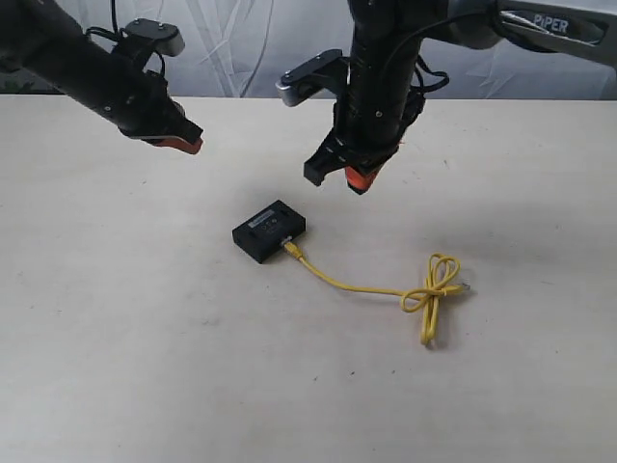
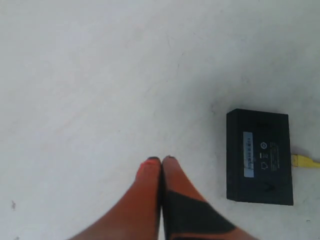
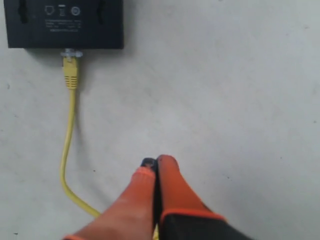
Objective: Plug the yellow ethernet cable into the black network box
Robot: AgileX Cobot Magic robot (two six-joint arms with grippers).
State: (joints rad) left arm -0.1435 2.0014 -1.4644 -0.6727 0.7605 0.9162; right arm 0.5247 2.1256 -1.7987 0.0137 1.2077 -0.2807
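Nearest me, the knotted loop (image 1: pixel 436 285) of the yellow ethernet cable (image 1: pixel 359 287) is lying slack on the pale table (image 1: pixel 135 357), well apart from the black network box (image 1: pixel 269 231) on the side its port faces. From the knot the cord is running back to the box, and in the right wrist view its plug (image 3: pixel 70 64) is sitting in the port on the box's edge. Whether the latch has caught, I cannot tell; it is too small to see.

Further back, the right gripper (image 1: pixel 349 177) is hanging above the table just beyond the box, clear of it. Its orange fingers are pressed together and are carrying nothing. The left gripper (image 1: pixel 179 144) is hovering well apart from the box on the side away from the cable, likewise pinched closed on nothing.

So the job is looking as good as finished, and to my eye the danger now lies in undoing it. That box is looking light, and nothing is pinning it down. If the right arm is dropping or sweeping low, I reckon it could hook the cord where it leaves the box. That would drag the box across the table or tug a half-seated plug out. The slack loop could catch a fingertip the same way. A closed gripper brushing the box's corner could twist it and lever the plug sideways in its socket.
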